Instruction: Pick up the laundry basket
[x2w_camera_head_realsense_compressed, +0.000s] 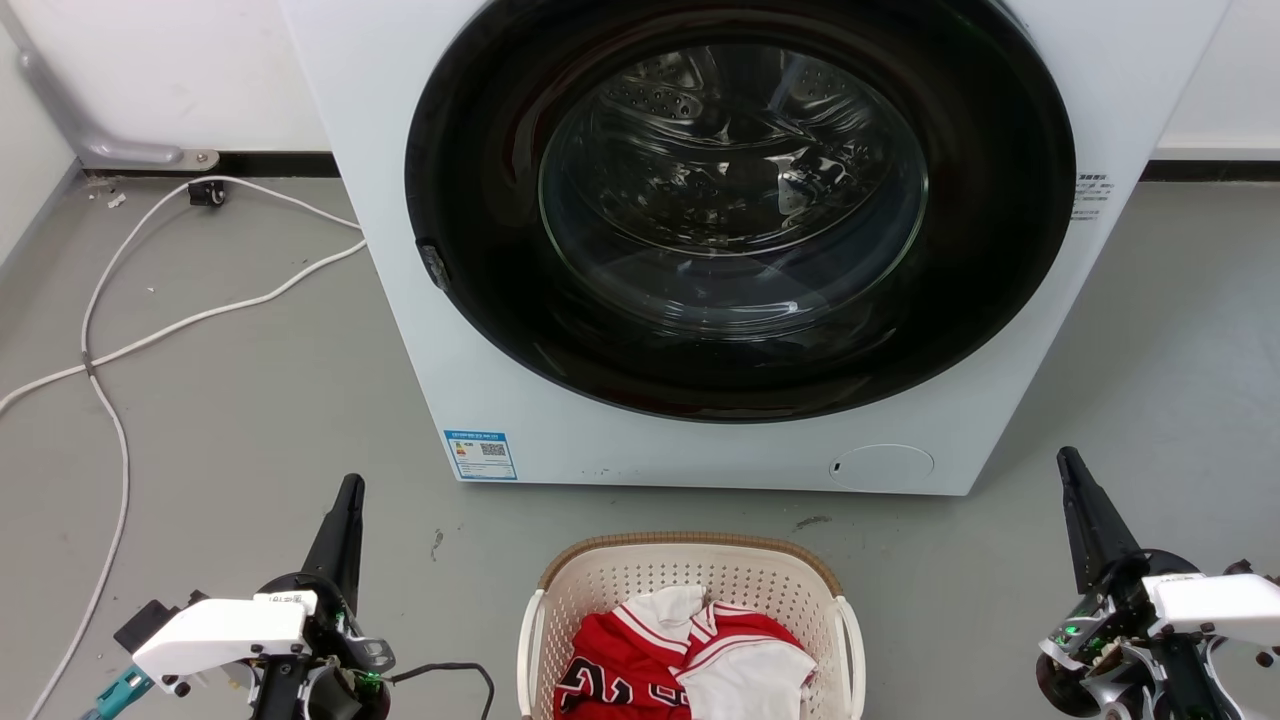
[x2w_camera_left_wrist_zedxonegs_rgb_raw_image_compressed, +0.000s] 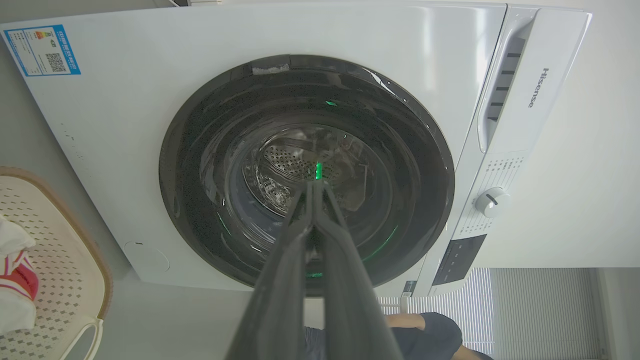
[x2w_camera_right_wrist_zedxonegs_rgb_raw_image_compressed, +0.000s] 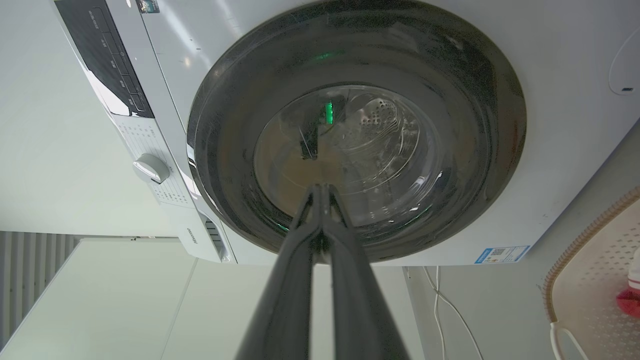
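The basket (x2w_camera_head_realsense_compressed: 690, 541) sits on the floor (x2w_camera_head_realsense_compressed: 250, 400) just in front of the washer (x2w_camera_head_realsense_compressed: 700, 450), low in the head view, holding a red and white jersey (x2w_camera_head_realsense_compressed: 630, 660). It lies between the two grippers, well apart from each. The left gripper (x2w_camera_head_realsense_compressed: 350, 490) hangs to its left and the right gripper (x2w_camera_head_realsense_compressed: 1072, 475) to its right. Both point towards the washer with their fingers pressed together on nothing. Each wrist view catches the basket at its lower edge (x2w_camera_left_wrist_zedxonegs_rgb_raw_image_compressed: 55, 260) (x2w_camera_right_wrist_zedxonegs_rgb_raw_image_compressed: 595, 280), off to the side of the joined fingers.
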